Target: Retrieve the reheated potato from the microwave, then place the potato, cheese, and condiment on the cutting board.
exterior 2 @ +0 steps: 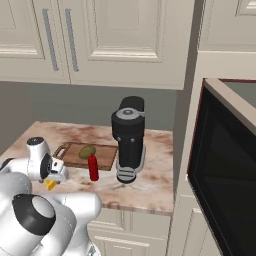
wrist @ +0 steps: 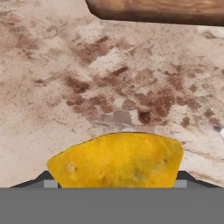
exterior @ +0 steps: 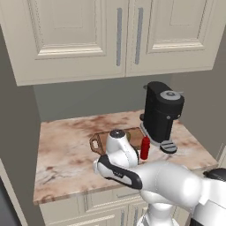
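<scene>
Marbled countertop under cream wall cabinets is carrying the work. Cheese is sitting between the gripper fingertips near the counter's front edge, just short of the cutting board; whether the fingers are pressing on it or standing apart cannot be told. Potato is lying on the board. Condiment is standing upright just off the board's front edge, beside the black coffee machine. Microwave is occupying the tall unit at the counter's right end.
</scene>
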